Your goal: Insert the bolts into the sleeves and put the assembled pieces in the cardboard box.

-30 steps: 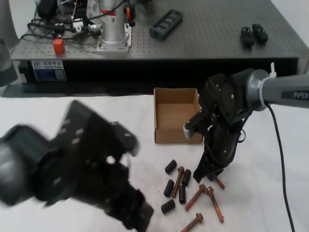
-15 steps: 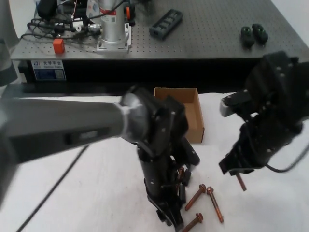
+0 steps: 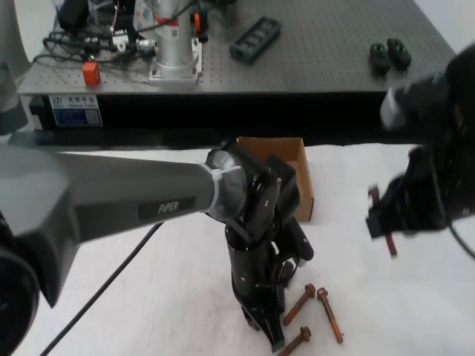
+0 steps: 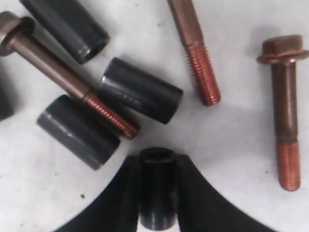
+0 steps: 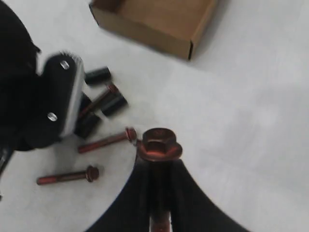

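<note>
Barely started: one sleeve and one bolt picked up, zero pairs made.
Down at the pile on the white bench (image 3: 178, 311), left gripper (image 4: 157, 163) clamped on a black sleeve (image 4: 158, 198), with more loose sleeves (image 4: 141, 96) and loose copper bolts (image 4: 285, 111) right beside. Cardboard box (image 5: 159, 34) just behind the pile, looking empty as far as visible. Off right, right gripper (image 5: 159, 169) up off the bench, pinching a copper bolt (image 5: 159, 144), head poking out. Left to do, by the look of it: mate these two, box them, repeat.
</note>
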